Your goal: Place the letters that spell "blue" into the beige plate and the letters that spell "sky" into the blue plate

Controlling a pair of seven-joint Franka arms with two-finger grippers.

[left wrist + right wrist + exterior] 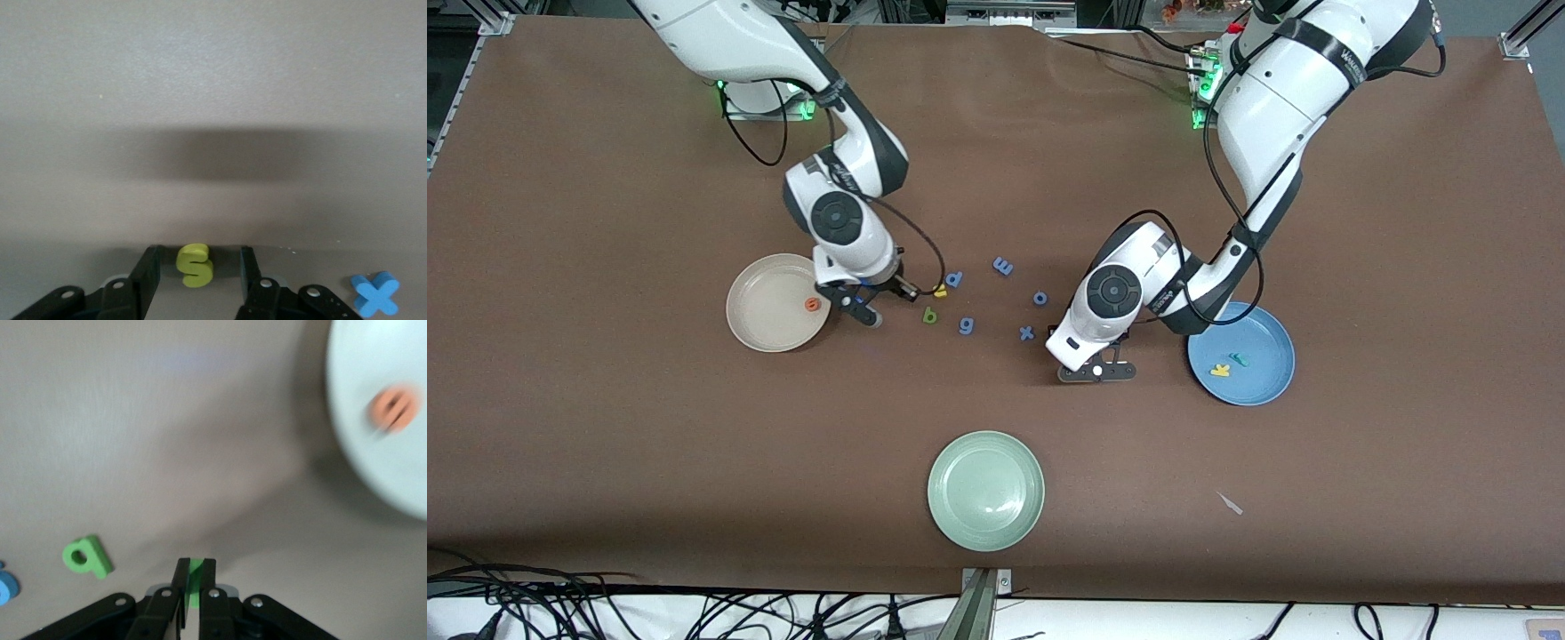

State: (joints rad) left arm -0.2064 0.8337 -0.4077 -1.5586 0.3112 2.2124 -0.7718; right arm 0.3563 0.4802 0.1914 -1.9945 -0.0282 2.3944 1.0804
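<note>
While nipping lime l [194, 580] by b [87, 555], right gripper [193, 565]; left gripper [195, 263] spread round s [194, 265], x [375, 293] nearby.

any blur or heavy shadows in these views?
Right wrist view: beige plate and orange e smeared; right end effector sharp, shut on a lime-green letter. Left wrist view: crisp yellow s, broad dark shadow band on the table. Front view: even light.

Before me on the brown table [605, 444] lie five blue letters: d [955, 280], m [1003, 265], o [1040, 298], g [966, 326] and x [1027, 333]. A pale green plate [985, 490] sits nearer the front camera than all of them. A small pale scrap [1230, 503] lies toward the left arm's end.
</note>
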